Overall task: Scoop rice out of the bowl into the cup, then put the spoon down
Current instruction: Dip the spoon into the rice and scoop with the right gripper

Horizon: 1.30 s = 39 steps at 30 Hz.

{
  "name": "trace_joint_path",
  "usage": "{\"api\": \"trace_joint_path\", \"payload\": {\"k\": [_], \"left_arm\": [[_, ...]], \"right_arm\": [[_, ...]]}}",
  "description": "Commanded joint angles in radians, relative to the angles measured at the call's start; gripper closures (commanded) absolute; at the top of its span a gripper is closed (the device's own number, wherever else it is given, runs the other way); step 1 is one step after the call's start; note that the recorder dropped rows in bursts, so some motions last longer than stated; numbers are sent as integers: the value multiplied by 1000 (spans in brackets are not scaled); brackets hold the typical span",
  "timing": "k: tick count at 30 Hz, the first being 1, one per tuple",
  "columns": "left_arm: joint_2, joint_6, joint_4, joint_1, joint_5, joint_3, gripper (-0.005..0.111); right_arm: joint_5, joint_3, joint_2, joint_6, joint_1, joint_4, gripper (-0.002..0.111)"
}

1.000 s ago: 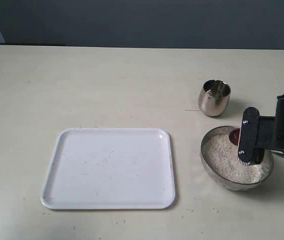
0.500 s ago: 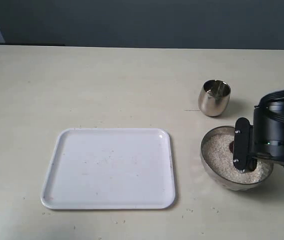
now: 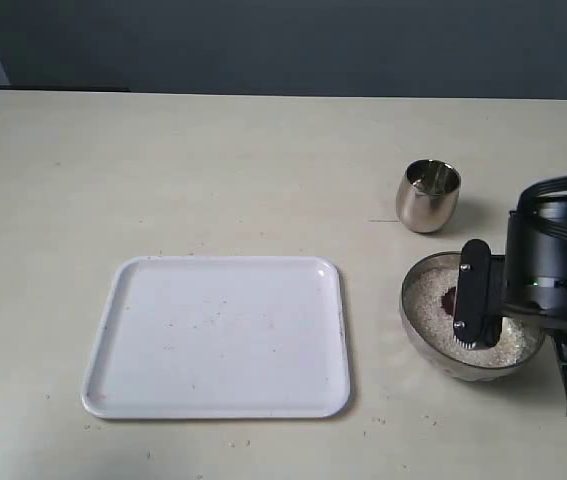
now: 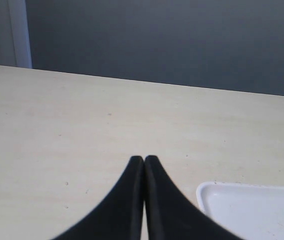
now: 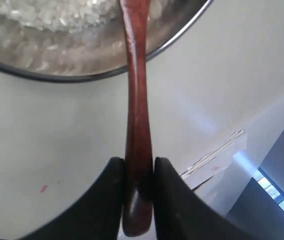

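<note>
In the exterior view, a white tray (image 3: 218, 335) lay on the table (image 3: 163, 160), well apart from the bowl (image 3: 418, 345). The cup (image 3: 428, 196) stood near the bowl, behind it. The right arm covered the right part of the bowl, and the right pincer (image 3: 468, 335) hung over the rice (image 3: 425, 305), where a red bit of the spoon (image 3: 450, 299) showed.

In the left wrist view, the left pincer (image 4: 144, 161) was pressed together and held nothing, above the table beside the tray corner.

In the right wrist view, the right pincer was clenched on the spoon handle, and the spoon reached over the bowl rim into the rice.
</note>
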Motion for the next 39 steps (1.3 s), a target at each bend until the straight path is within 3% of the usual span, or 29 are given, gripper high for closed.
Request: {"api": "trace_joint_path", "payload": {"k": [1,7,24,39], "left_arm": [[-5,-3,3,-10,-13,-2,106],[-5,-3,3,-10,-13,-2,106],[-5,-3,3,-18,-13,-2,106],[-5,-3,3,-18,-13,-2,106]], "right_arm": [[-18,4,7,0,-1,7,108],[28,4,87,35,-1,-55,108],[-78,-46,112,81,-1,2,108],[-43,-46,70,133,-1,83,108]]}}
